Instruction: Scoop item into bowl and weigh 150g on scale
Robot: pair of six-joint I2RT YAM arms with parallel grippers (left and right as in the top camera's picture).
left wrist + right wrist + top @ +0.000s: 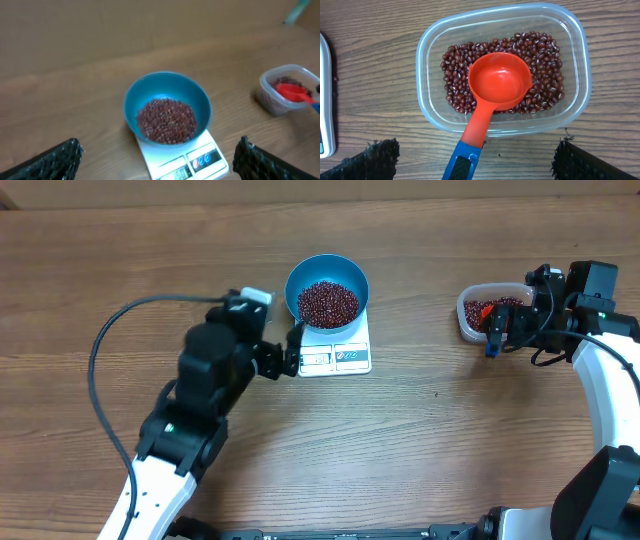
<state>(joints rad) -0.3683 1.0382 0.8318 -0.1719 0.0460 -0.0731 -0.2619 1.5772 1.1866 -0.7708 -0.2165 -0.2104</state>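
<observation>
The blue bowl (pixel 298 277) stands on the white scale (pixel 350 358) and holds a heap of dark red beans (pixel 328 302). My left gripper (pixel 292 348) is open at the scale's left edge, touching nothing. In the left wrist view the bowl (pixel 150 95) and scale (pixel 150 160) lie ahead between the spread fingers (pixel 55 161). My right gripper (pixel 497 330) is open beside a clear tub (pixel 466 320). In the right wrist view a red scoop (pixel 499 82) rests on the beans (pixel 547 55) in the tub (pixel 424 47). Its blue handle (pixel 465 162) lies loose between the wide jaws.
The tub (pixel 265 85) and scoop (pixel 294 92) also show at the right of the left wrist view. A black cable (pixel 110 330) loops over the wooden table (pixel 420 460) left of the left arm. The scale's edge (pixel 324 100) shows at the far left of the right wrist view.
</observation>
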